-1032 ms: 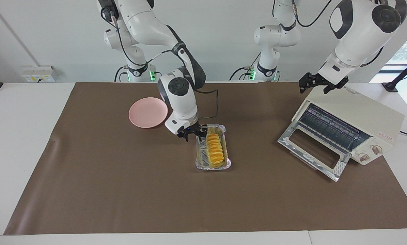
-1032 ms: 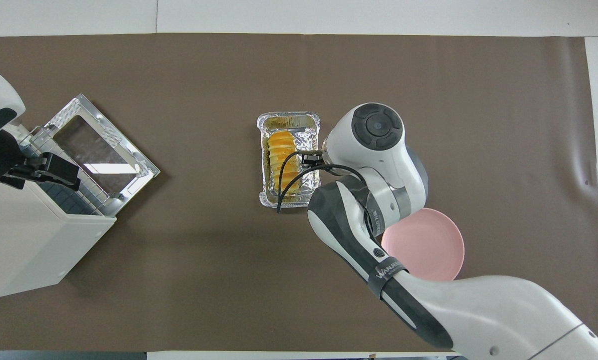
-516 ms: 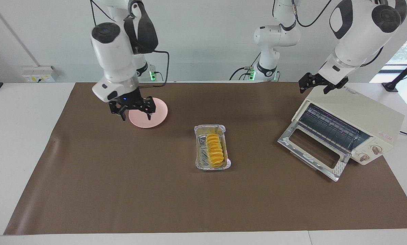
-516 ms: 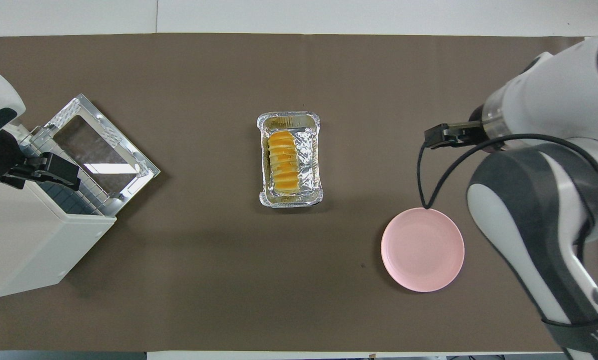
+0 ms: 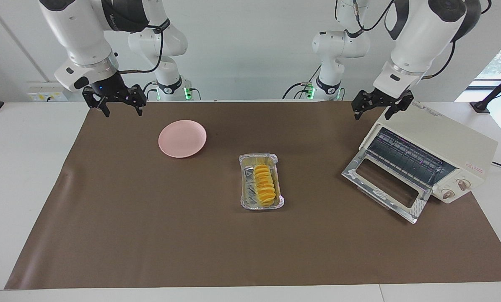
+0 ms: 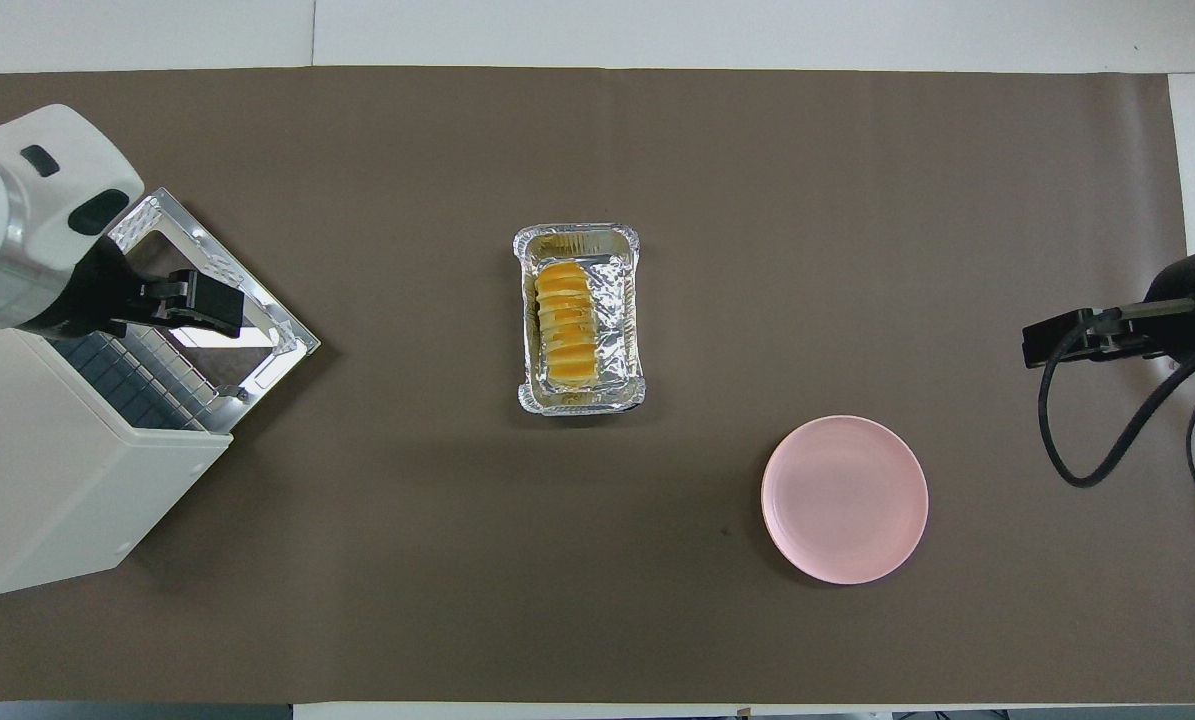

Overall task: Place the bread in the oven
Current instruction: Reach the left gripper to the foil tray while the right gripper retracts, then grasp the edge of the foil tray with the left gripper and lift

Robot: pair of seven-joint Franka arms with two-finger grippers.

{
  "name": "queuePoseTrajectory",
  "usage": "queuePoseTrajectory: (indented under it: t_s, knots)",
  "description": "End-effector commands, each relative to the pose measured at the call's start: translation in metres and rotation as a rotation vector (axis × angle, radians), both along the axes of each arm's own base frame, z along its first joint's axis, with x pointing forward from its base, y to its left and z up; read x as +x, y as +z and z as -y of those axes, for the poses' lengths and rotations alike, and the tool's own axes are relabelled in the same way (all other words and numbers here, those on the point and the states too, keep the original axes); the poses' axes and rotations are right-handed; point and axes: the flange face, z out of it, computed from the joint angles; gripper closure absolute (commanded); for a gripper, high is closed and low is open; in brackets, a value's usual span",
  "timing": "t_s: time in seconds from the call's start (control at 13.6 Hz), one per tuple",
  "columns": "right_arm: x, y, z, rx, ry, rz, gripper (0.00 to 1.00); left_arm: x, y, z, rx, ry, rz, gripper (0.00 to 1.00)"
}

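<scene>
The bread is a ridged golden loaf lying in a silver foil tray in the middle of the mat; it also shows in the overhead view, in the tray. The cream oven stands at the left arm's end with its glass door dropped open and the rack showing. It also shows in the overhead view. My left gripper is open and empty, raised over the oven's top edge above the door. My right gripper is open and empty, raised over the mat at its own end.
An empty round pink plate lies on the brown mat between the tray and the right arm's end, nearer to the robots than the tray; it also shows in the overhead view. White table surrounds the mat.
My right gripper has left the tray, passed beside the pink plate and risen toward its own end of the table. My left gripper has shifted slightly off the oven's top toward the door.
</scene>
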Motion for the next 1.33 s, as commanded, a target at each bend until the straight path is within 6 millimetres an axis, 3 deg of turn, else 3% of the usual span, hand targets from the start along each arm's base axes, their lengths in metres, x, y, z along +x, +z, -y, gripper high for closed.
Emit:
queuePoseTrajectory:
  t_s: [0.0, 0.15, 0.29, 0.44, 0.52, 0.66, 0.74, 1.03, 1.11, 1.25]
  knots:
    - [-0.006, 0.003, 0.012, 0.027, -0.018, 0.007, 0.00, 0.038, -0.019, 0.062, -0.095, 0.023, -0.042, 0.00]
    - [-0.006, 0.007, 0.022, 0.096, -0.056, 0.006, 0.00, 0.067, -0.038, 0.150, -0.086, 0.078, -0.047, 0.00]
    - [-0.004, 0.007, 0.029, 0.092, -0.069, 0.017, 0.00, 0.070, -0.071, 0.224, -0.102, 0.137, -0.015, 0.00]
    - [0.002, 0.009, 0.033, 0.079, -0.066, 0.054, 0.00, 0.044, -0.087, 0.290, -0.128, 0.113, 0.023, 0.00]
    - [0.002, 0.010, 0.034, 0.065, -0.064, 0.053, 0.00, 0.034, -0.112, 0.311, -0.109, 0.095, 0.001, 0.00]
    - [0.003, 0.011, 0.035, 0.025, -0.053, 0.063, 0.00, 0.027, -0.165, 0.338, -0.066, 0.103, -0.006, 0.00]
    - [0.002, 0.010, 0.034, 0.023, -0.052, 0.053, 0.00, 0.021, -0.178, 0.345, -0.046, 0.094, 0.009, 0.00]
    - [0.001, 0.010, 0.036, 0.026, -0.057, 0.049, 0.00, 0.023, -0.200, 0.353, -0.065, 0.172, 0.034, 0.01]
    - [0.001, 0.010, 0.038, 0.026, -0.063, 0.052, 0.00, 0.021, -0.210, 0.352, -0.051, 0.171, 0.021, 0.11]
    - [-0.002, 0.007, 0.038, 0.025, -0.064, 0.038, 0.00, 0.017, -0.235, 0.348, -0.033, 0.170, 0.018, 0.16]
